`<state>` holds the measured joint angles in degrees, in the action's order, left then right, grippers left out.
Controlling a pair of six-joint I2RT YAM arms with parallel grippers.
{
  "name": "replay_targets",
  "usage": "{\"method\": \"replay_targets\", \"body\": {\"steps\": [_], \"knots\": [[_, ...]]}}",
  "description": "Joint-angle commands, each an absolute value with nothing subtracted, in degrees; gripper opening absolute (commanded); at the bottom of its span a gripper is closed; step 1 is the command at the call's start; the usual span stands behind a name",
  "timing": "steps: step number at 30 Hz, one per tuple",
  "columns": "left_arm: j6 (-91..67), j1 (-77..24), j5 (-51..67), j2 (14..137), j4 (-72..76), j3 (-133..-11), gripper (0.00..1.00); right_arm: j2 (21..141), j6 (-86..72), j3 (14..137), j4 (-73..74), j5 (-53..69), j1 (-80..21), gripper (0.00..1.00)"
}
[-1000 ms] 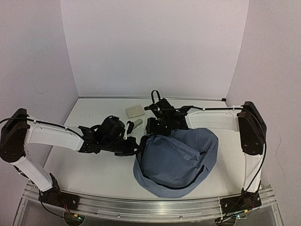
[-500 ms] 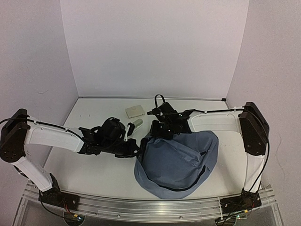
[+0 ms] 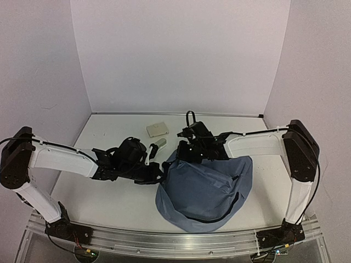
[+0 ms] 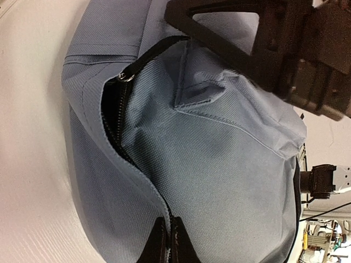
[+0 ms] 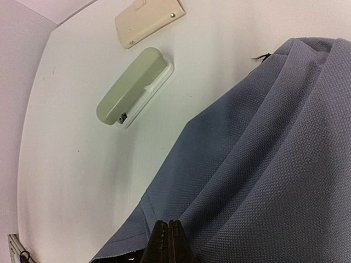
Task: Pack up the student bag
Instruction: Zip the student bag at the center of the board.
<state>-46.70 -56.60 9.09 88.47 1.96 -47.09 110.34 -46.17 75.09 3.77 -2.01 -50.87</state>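
Grey-blue fabric backpack (image 3: pixel 205 186), soft and slumped, lies on white worktop (image 3: pixel 109 197), centre-right, towards near edge; zip mouth gapes on its left side. Left claw (image 4: pixel 167 233) pinched tight on fabric edge by zip. Right claw (image 5: pixel 167 233) fully closed at backpack's far rim, tips against cloth; whether fold is caught, cannot tell. Pale green oblong case (image 5: pixel 134 87) and flat beige card (image 5: pixel 149 21) lie behind backpack, apart.

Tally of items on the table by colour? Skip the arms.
Grey-blue: 1, student bag
Beige: 1, flat case
Pale green: 1, stapler-like item
Total: 3
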Motion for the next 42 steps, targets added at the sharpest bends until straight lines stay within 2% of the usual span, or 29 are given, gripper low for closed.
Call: {"method": "replay_targets", "body": {"steps": [1,9,15,24,26,34,42], "knots": [[-46.5,-56.8,8.6,87.9,4.8,-47.2,0.0,104.3,-44.7,73.6,-5.5,3.4,-52.4,0.0],[-47.0,-56.8,9.2,87.9,5.8,-46.6,0.0,102.9,-43.5,72.7,-7.8,4.1,-54.6,0.0],[-45.9,-56.8,14.4,87.7,9.3,-45.5,0.0,102.2,-46.1,72.8,5.7,-11.9,-54.7,0.0],[-43.3,-61.8,23.3,94.4,13.8,-50.3,0.0,94.7,-48.9,65.0,12.1,-18.9,-54.3,0.0],[-43.6,-62.4,23.3,95.1,14.4,-50.6,0.0,92.9,-49.3,64.9,14.4,-19.8,-54.1,0.05],[-47.2,-62.5,16.5,94.4,13.6,-49.0,0.0,86.5,-48.3,70.1,17.3,-10.4,-55.8,0.48],[-47.3,-62.5,14.3,93.7,12.6,-48.4,0.0,88.2,-60.8,69.5,10.2,-3.2,-59.2,0.48]]}}
